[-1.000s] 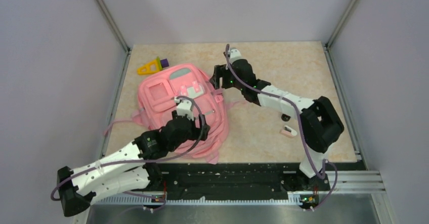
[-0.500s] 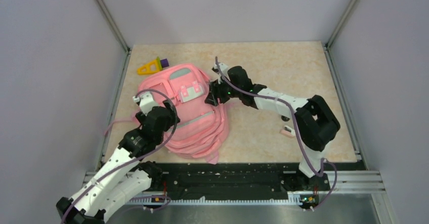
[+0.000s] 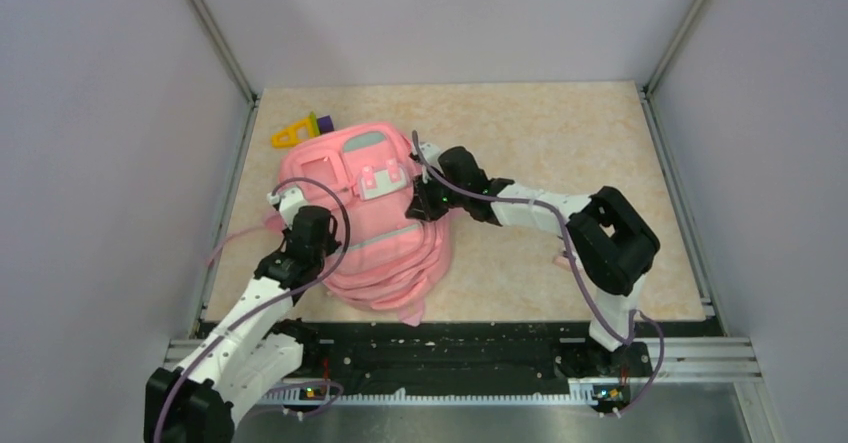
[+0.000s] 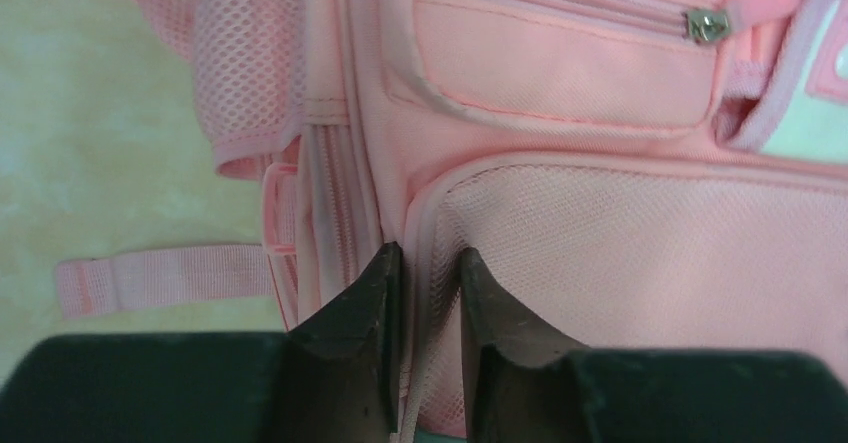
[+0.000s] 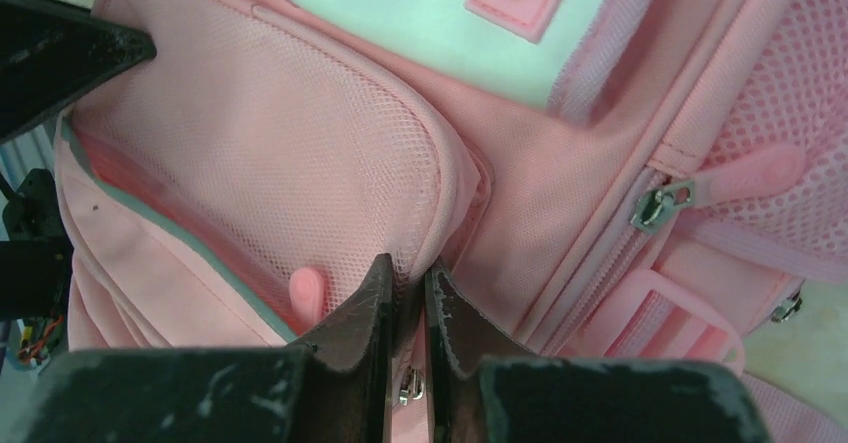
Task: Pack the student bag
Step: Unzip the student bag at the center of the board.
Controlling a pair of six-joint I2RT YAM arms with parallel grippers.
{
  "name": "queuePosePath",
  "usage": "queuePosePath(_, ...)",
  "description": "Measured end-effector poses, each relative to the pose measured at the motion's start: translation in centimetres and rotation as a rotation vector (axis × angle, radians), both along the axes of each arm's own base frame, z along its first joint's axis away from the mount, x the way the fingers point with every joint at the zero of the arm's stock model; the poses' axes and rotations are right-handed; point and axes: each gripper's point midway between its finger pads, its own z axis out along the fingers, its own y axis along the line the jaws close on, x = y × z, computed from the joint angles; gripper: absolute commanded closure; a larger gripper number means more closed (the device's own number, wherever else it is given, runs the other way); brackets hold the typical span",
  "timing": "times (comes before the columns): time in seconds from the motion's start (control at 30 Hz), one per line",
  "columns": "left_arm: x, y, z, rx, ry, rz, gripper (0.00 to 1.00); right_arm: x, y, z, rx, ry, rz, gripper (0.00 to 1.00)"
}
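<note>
Top external view: the pink bag (image 3: 370,233) lies flat on the bench (image 3: 560,133), toward its left edge and about midway between the near and far edges. A yellow triangle (image 3: 292,133) with a purple piece beside it sits at the bag's far side, near the far left corner. The left gripper (image 3: 303,213) is at the bag's left side and the right gripper (image 3: 420,203) at its right side.

In the left wrist view, the left gripper (image 4: 425,258) is nearly closed, pinching the piped rim of a mesh panel. A loose strap (image 4: 160,281) lies on the bench to the left. In the right wrist view, the right gripper (image 5: 408,268) is clamped on the edge of a mesh pocket, close to a metal zipper pull (image 5: 655,206).
</note>
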Motion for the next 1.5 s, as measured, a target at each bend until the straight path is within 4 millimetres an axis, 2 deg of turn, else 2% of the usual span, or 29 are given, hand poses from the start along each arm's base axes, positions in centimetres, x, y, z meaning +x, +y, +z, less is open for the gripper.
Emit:
queuePosePath(0.13, 2.5, -0.3, 0.3, 0.004, -0.023, -0.029, 1.0, -1.0, -1.2, 0.3, 0.022, -0.016, -0.041, 0.72)
queuePosePath(0.27, 4.5, -1.5, 1.1, 0.014, -0.033, -0.097, 1.0, -3.7, -3.0, -0.2, 0.032, 0.02, -0.026, 0.58)
queuePosePath(0.4, 5.3, -2.2, 1.3, 0.029, -0.02, -0.142, 1.0, -6.3, -3.7, -0.2, 0.049, 0.055, 0.035, 0.52)
queuePosePath(0.57, 5.7, -2.6, 1.2, 0.038, 0.002, -0.177, 1.0, -8.4, -4.3, 0.2, 0.067, 0.086, 0.098, 0.49)
queuePosePath(0.73, 5.9, -2.4, 1.1, 0.042, 0.011, -0.177, 1.0, -14.0, -6.0, 0.6, 0.042, 0.204, 0.254, 0.49)
queuePosePath(0.87, 5.9, -2.4, 1.1, 0.038, 0.015, -0.181, 1.0, -16.6, -7.0, 1.4, 0.019, 0.244, 0.317, 0.49)
queuePosePath(0.93, 6.0, -2.4, 1.0, 0.039, 0.017, -0.181, 1.0, -17.1, -7.6, 1.7, 0.011, 0.226, 0.315, 0.48)
queuePosePath(1.0, 6.0, -2.4, 1.0, 0.037, 0.018, -0.182, 1.0, -16.7, -8.3, 1.9, -0.001, 0.178, 0.278, 0.48)
queuePosePath(1.17, 6.0, -2.4, 1.0, 0.035, 0.019, -0.184, 1.0, -14.3, -8.9, 1.4, -0.036, 0.047, 0.167, 0.47)
queuePosePath(1.27, 6.0, -2.4, 1.0, 0.033, 0.019, -0.185, 1.0, -13.5, -8.1, 1.4, -0.056, -0.049, 0.14, 0.44)
queuePosePath(1.37, 6.0, -2.4, 1.0, 0.032, 0.019, -0.186, 1.0, -13.6, -7.0, 1.5, -0.069, -0.133, 0.146, 0.42)
queuePosePath(1.5, 6.0, -2.5, 1.0, 0.029, 0.019, -0.187, 1.0, -13.5, -6.2, 0.6, -0.111, -0.198, 0.147, 0.43)
